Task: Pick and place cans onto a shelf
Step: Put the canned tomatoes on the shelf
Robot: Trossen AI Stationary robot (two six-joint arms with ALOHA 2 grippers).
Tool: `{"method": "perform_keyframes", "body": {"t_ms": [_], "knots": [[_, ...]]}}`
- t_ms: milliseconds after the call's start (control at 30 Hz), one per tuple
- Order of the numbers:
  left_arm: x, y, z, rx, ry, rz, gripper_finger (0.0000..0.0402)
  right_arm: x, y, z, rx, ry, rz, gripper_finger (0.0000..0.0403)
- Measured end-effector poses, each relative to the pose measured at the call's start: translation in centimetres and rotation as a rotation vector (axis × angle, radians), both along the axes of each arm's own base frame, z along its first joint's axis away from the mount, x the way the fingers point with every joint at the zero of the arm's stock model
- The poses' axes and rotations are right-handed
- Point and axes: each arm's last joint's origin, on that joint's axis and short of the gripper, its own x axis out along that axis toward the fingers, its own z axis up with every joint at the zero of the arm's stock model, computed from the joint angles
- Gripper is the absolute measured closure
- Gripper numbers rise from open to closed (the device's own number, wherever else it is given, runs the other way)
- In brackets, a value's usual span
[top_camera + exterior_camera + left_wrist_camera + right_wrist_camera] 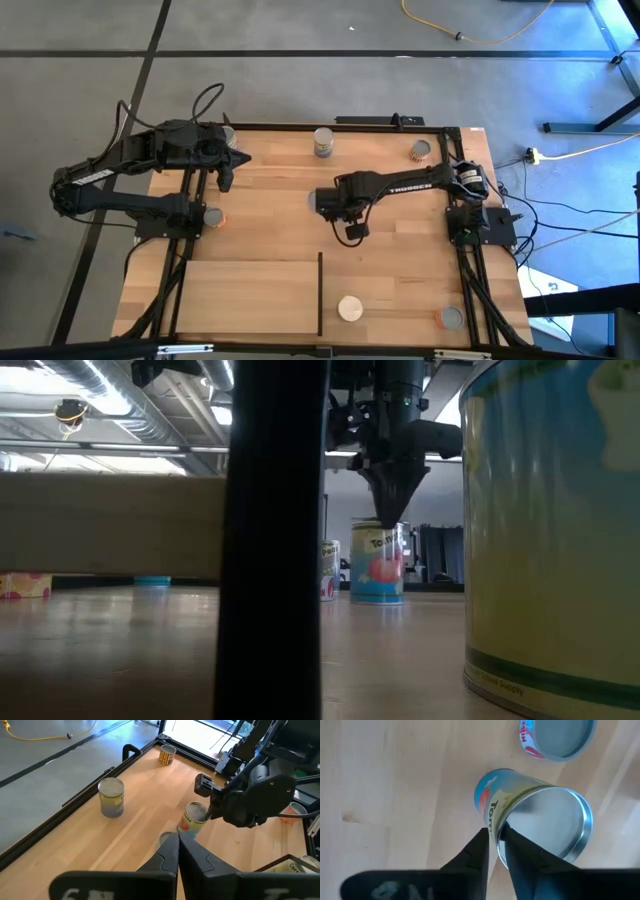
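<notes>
Right tool (495, 840) points down at the rim of the upright blue-and-yellow silver-topped can (535, 817) mid-bench, fingers barely parted, seemingly not gripping it. Left tool (177, 851) hangs pinched shut, empty. Further off, a cream-topped can (350, 309) stands on the light-wood shelf (250, 295).

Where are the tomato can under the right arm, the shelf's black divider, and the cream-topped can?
tomato can (540, 827), right wrist view, on its silver top.
black divider (320, 292), high view, mid-length of the strip.
cream-topped can (350, 309), high view, centre of its lid.
</notes>
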Motion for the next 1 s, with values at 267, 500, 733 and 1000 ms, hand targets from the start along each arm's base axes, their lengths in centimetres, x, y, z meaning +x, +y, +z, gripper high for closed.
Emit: {"method": "perform_keyframes", "body": {"t_ms": [267, 500, 733, 1000], "knots": [[0.0, 0.1, 0.1, 0.11, 0.032, -0.007, 0.0401, 1.0, 0.4, 2.6, -0.031, -0.084, 0.009, 0.0332], [0.0, 0.1, 0.1, 0.076, 0.02, -0.007, 0.0401, 1.5, 0.4, 6.2, -0.032, -0.165, 0.006, 0.0332], [0.1, -0.1, 0.1, 0.054, 0.012, -0.058, 0.0401, 1.0, 0.1, 11.0, -0.125, -0.237, -0.018, 0.0332], [0.1, -0.1, 0.0, 0.051, 0.014, -0.051, 0.0401, -0.5, 0.0, 16.7, -0.128, -0.37, -0.052, 0.0332]]}}
